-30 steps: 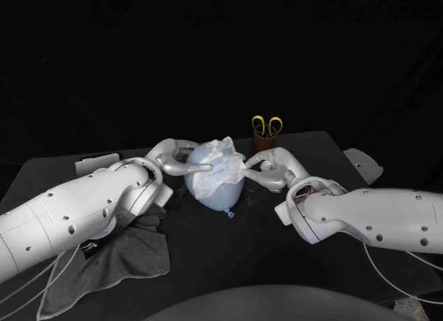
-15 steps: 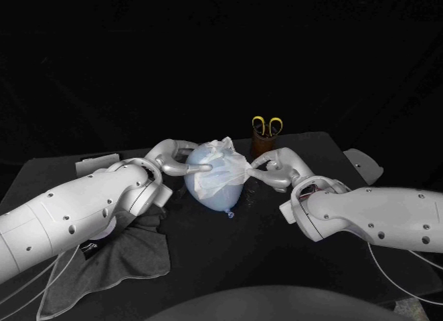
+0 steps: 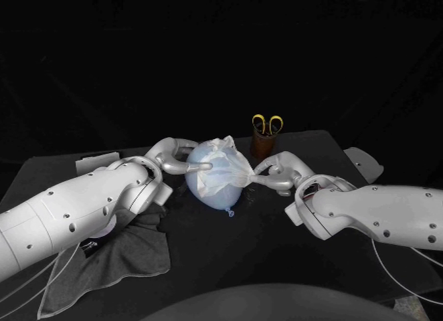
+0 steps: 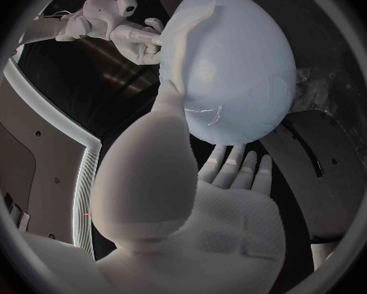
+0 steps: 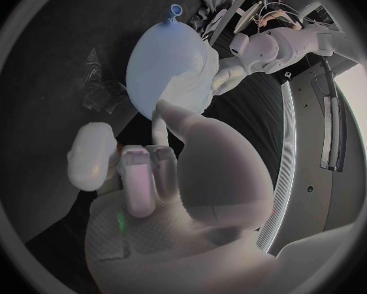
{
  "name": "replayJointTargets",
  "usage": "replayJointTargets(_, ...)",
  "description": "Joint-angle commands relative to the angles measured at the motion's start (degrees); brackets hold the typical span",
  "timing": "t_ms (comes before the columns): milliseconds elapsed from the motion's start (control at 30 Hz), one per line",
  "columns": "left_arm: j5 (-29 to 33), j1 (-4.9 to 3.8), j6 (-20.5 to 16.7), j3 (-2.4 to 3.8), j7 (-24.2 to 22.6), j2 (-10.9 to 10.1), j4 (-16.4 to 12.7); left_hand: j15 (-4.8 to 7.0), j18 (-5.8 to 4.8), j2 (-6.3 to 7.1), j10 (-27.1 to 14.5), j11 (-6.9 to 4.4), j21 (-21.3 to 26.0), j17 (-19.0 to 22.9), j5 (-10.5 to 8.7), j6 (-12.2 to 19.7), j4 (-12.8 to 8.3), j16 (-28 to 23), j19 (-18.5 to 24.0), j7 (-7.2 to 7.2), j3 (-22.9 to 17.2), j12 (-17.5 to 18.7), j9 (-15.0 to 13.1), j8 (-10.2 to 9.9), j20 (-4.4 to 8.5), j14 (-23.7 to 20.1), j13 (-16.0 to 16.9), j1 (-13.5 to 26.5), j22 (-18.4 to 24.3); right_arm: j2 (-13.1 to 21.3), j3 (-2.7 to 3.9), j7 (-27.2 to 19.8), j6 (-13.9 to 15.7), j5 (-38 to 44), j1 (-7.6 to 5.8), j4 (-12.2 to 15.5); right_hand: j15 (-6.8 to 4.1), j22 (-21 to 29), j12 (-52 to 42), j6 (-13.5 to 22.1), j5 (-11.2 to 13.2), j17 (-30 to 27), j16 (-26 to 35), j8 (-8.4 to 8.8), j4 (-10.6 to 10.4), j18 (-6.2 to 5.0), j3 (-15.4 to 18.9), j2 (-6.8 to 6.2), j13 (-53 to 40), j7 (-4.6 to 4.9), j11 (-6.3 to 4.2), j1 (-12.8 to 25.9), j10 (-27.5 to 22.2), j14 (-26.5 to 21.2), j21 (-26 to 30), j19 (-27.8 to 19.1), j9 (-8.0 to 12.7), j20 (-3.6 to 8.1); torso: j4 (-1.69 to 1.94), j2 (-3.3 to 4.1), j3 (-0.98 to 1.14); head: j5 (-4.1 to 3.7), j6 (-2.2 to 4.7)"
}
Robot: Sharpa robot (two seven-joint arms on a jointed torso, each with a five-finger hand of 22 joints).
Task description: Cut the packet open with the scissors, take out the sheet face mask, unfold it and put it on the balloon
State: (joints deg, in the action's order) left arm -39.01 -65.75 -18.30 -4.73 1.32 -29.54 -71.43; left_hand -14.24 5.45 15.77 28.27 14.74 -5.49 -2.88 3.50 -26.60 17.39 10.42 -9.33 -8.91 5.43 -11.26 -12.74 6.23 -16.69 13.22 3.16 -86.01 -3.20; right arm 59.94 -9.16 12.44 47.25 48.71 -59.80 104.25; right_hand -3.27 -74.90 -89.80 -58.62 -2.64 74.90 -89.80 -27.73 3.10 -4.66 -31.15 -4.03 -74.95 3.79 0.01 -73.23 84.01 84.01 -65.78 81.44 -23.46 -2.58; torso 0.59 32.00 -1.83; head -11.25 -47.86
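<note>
- The balloon (image 3: 212,190) sits near the middle of the head view on the black table (image 3: 323,150). It is pale blue and egg-shaped, and its small knotted neck points toward the bottom of the frame.
- The sheet mask (image 3: 221,152) is white and crumpled. It is bunched in folds over the balloon's upper part, covering the top and part of the right side.
- One corner of the mask is drawn out into a thin, taut strip running right from the balloon.
- The right hand (image 3: 278,170), just right of the balloon, pinches that strip between its thumb and fingers.
- The left hand (image 3: 171,156), at the balloon's upper left, holds the balloon. Its thumb presses along a fold of the mask, with fingers on the balloon's far side.
- Yellow-handled scissors (image 3: 267,124) stand upright in a brown holder (image 3: 265,142), above and right of the balloon.
- A dark cloth (image 3: 125,257) lies crumpled at the lower left, partly under the left arm.
</note>
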Motion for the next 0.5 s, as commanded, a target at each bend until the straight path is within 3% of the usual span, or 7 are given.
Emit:
replayJointTargets(33,0.03,0.05,0.73,-0.07,0.25,0.06,0.11,0.03,0.55,-0.24,0.11,0.03,0.08,-0.03,-0.22,0.05,-0.08,-0.26,-0.30,-7.75,-0.38,0.24,0.07,0.32,-0.04,0.29,0.07,-0.46,0.06,0.31,-0.08,3.27,-4.55,2.44,0.02,0.50,-0.45,-9.00,-0.20,-0.33,-0.16,15.10,-0.20,-0.33,0.04,0.15,-0.29,-0.07,-15.05,-0.08,-0.43,-0.14,5.99,5.99,-0.39,0.17,-0.87,0.05,0.00,-0.01,0.00,-0.13,-0.02)
replayJointTargets(267,0.03,0.05,0.79,-0.08,0.25,0.06,0.11,0.05,0.61,-0.14,0.05,0.02,0.10,-0.02,-0.22,0.10,-0.08,-0.35,-0.29,-7.75,-0.27,0.39,0.10,0.30,-0.05,0.33,0.06,-0.51,0.07,0.43,-0.28,4.77,-6.21,3.44,0.02,0.72,-0.46,-9.02,-0.20,-0.35,-0.15,15.10,-0.20,-0.37,0.09,0.16,-0.33,-0.09,-15.05,-0.09,-0.44,-0.15,5.99,5.99,-0.45,0.19,-0.90,0.06,0.08,0.02,0.00,-0.16,0.14)
replayJointTargets(500,0.03,0.04,0.91,-0.09,0.26,0.01,0.05,0.07,0.63,-0.07,0.02,0.01,0.11,-0.01,-0.21,0.08,-0.07,-0.40,-0.28,-7.74,-0.11,0.45,0.09,0.31,-0.05,0.33,0.06,-0.50,0.08,0.15,-0.43,4.46,-3.94,2.88,0.03,-0.51,-0.48,-8.92,-0.20,-0.34,-0.15,15.10,-0.20,-0.41,0.08,0.09,-0.35,-0.14,-15.05,-0.08,-0.44,-0.06,5.99,5.99,-0.09,0.06,-0.94,0.07,0.04,0.03,-0.01,0.05,0.44)
